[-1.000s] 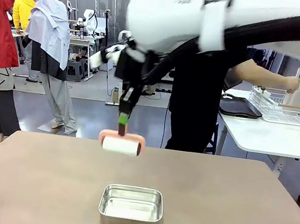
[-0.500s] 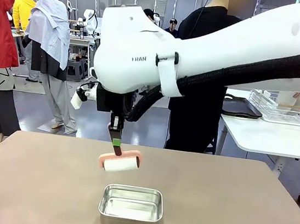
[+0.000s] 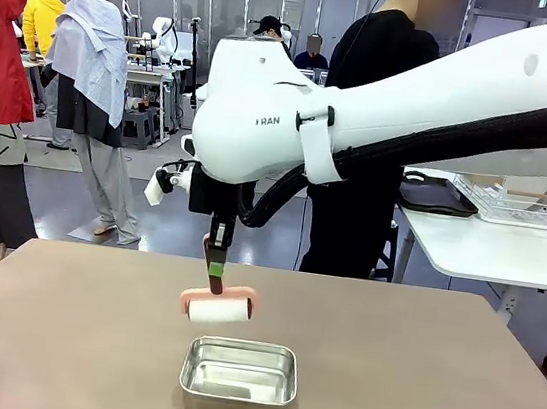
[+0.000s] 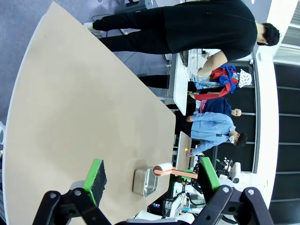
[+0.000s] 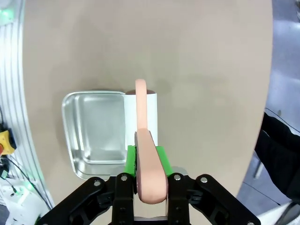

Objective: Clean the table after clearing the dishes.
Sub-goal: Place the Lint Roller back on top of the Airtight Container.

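- Landmark: steel pan, sitting on the beige table, near its robot-side edge, about mid-width.
- Right gripper hangs above the table just behind the pan, on the person's side, fingers pointing down.
- Its jaws are pinched on the pink handle of the roller; in the right wrist view the green pads clamp the handle from both sides.
- Roller's white drum is off the tabletop, just beyond the pan's far rim. In the right wrist view the roller runs alongside one edge of the pan, slightly overlapping it.
- Left gripper: jaws spread wide, nothing between them; pan and roller sit far off past its fingers.
- Person in black stands beyond the table's far edge, behind the pan.
- Dark tray and wire rack sit on the white side table, well right of the pan.
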Motion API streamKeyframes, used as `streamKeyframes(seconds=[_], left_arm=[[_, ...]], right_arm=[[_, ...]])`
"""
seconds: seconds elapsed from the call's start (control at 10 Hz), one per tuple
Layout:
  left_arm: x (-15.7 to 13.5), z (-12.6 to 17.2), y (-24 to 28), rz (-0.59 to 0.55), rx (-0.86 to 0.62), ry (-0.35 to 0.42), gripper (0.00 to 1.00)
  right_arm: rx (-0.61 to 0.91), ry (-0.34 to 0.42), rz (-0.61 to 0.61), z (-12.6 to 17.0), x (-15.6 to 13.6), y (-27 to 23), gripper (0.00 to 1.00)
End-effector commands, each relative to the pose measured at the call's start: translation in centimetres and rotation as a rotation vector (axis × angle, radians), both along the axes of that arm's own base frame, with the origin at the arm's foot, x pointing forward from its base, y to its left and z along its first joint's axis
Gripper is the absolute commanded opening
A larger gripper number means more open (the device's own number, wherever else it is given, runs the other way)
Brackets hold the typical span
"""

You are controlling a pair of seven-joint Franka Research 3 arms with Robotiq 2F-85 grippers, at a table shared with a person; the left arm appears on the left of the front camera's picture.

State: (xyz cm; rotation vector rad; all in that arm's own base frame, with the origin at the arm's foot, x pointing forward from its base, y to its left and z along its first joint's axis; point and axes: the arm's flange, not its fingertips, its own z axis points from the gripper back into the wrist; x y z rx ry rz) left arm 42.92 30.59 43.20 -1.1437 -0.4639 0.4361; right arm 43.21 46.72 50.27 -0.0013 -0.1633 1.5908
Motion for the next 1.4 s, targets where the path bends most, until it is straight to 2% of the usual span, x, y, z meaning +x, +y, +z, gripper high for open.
streamKeyframes(seconds=[0.0, 0.5, 0.7, 0.8, 1.2, 1.3], left_arm=[[-0.3, 0.3, 0.2, -0.011, -0.001, -0.003, 1.0], [-0.3, 0.3, 0.2, -0.011, -0.001, -0.003, 1.0], [-0.3, 0.3, 0.2, -0.011, -0.001, -0.003, 1.0], [-0.3, 0.3, 0.2, -0.011, -0.001, -0.003, 1.0], [-0.3, 0.3, 0.2, -0.011, -0.001, -0.003, 1.0], [-0.3, 0.3, 0.2, -0.011, -0.001, -0.003, 1.0]], right_arm=[[0.002, 0.027, 0.022, -1.2, -2.5, -3.1, 0.21], [0.132, 0.122, -0.067, -4.6, -4.7, -7.9, 0.21], [0.146, 0.09, -0.09, -5.0, -3.8, -7.9, 0.21], [0.095, 0.129, -0.099, -4.8, -3.5, -7.0, 0.21], [0.103, 0.125, -0.107, -5.1, -3.4, -7.3, 0.21], [0.126, 0.117, -0.086, -5.4, -2.0, -7.1, 0.21]])
